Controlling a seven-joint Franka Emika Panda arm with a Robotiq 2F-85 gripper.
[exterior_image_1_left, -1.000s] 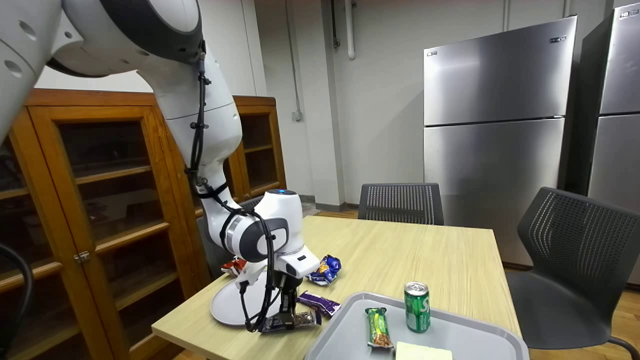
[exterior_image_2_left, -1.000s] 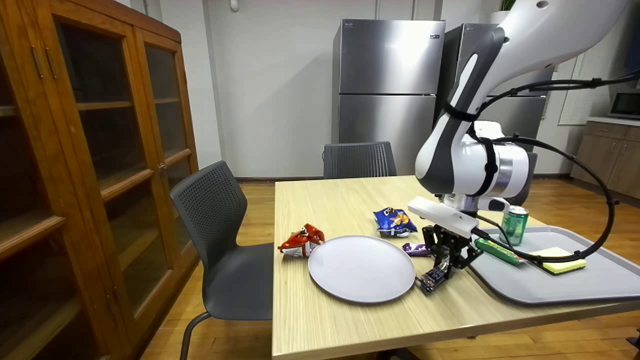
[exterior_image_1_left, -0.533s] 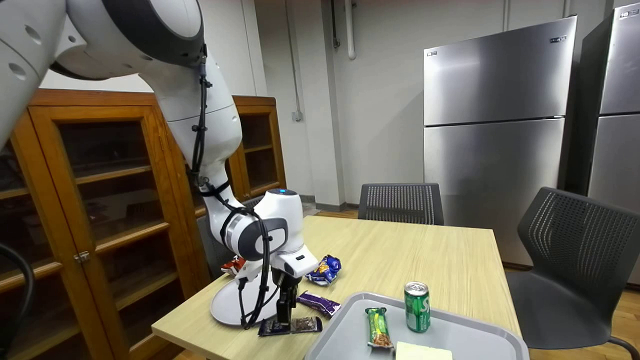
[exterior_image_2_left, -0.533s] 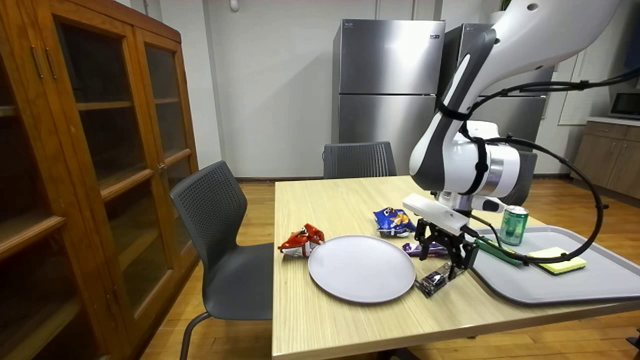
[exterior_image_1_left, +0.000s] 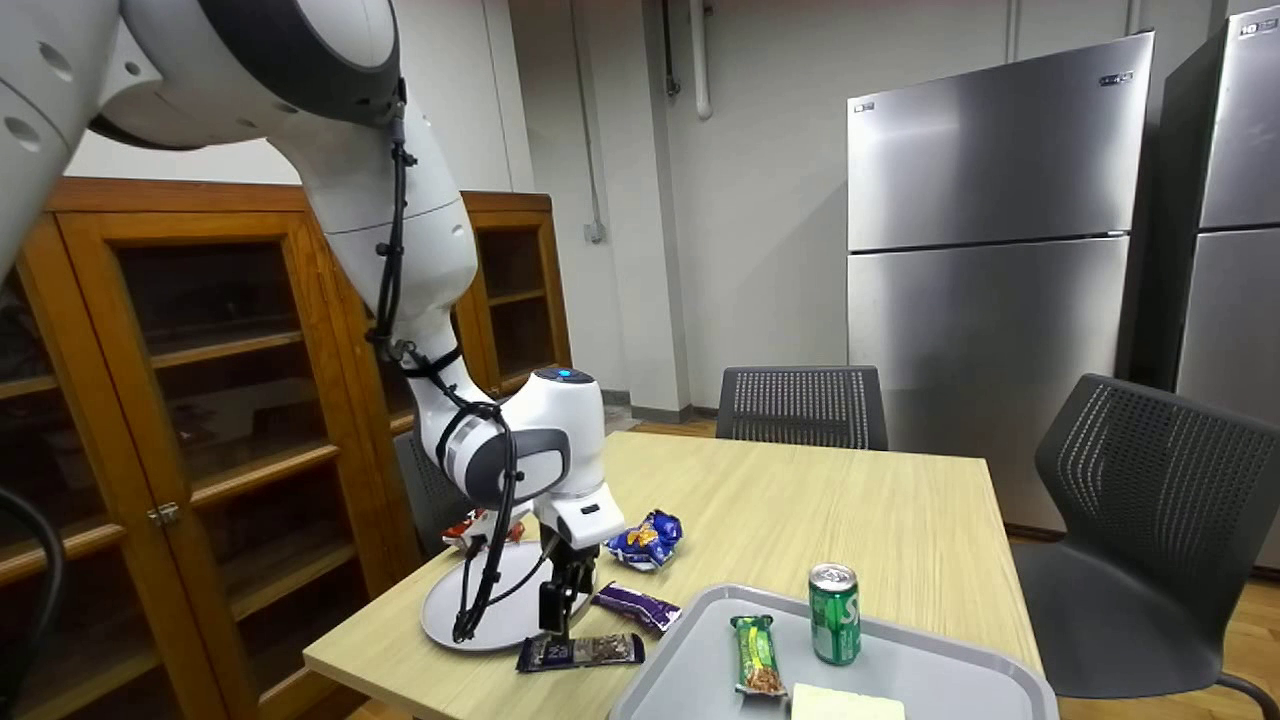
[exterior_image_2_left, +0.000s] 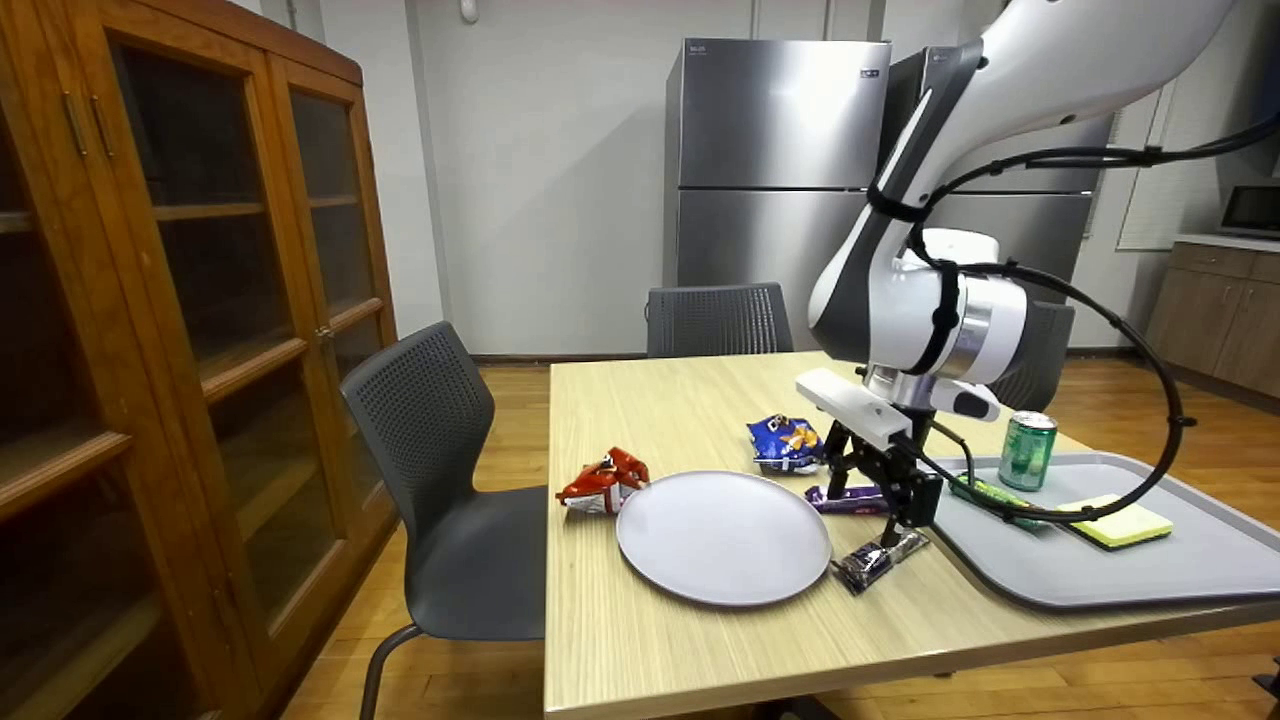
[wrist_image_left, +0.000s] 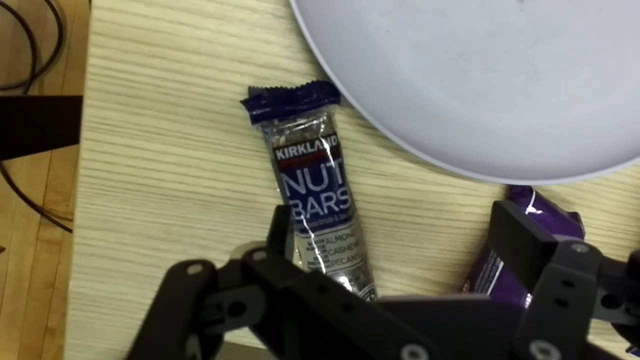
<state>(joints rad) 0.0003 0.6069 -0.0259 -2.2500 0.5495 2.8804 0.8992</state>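
The gripper (wrist_image_left: 400, 237) hangs low over the wood-grain table (exterior_image_1_left: 800, 510), its fingers spread wide apart with nothing held between them. Nearest is the Kirkland Nut Bars packet (wrist_image_left: 315, 190), lying flat on the tabletop; in the wrist view one fingertip overlaps its edge, though whether they touch cannot be told. The opposite fingertip overlaps a purple-wrapped bar (exterior_image_1_left: 637, 607), which lies near the packet and apart from it. The packet's dark-blue crimped end comes right up to the rim of a pale grey plate (exterior_image_2_left: 722, 540); contact there is unclear. Beyond the purple-wrapped bar sits a blue snack bag (exterior_image_2_left: 788, 445). A grey tray (exterior_image_2_left: 1060, 575) bears a green-wrapped bar (exterior_image_1_left: 757, 655), an upright green drink can (exterior_image_1_left: 835, 615) and a yellow block (exterior_image_2_left: 1115, 520). Across the plate, at its edge, lies a red snack bag (exterior_image_2_left: 605, 483). Dark grey chairs (exterior_image_1_left: 1150, 490) surround the table, with a glass-fronted wooden cabinet (exterior_image_2_left: 240, 370) and stainless-steel refrigerators (exterior_image_1_left: 990, 320) farthest back.
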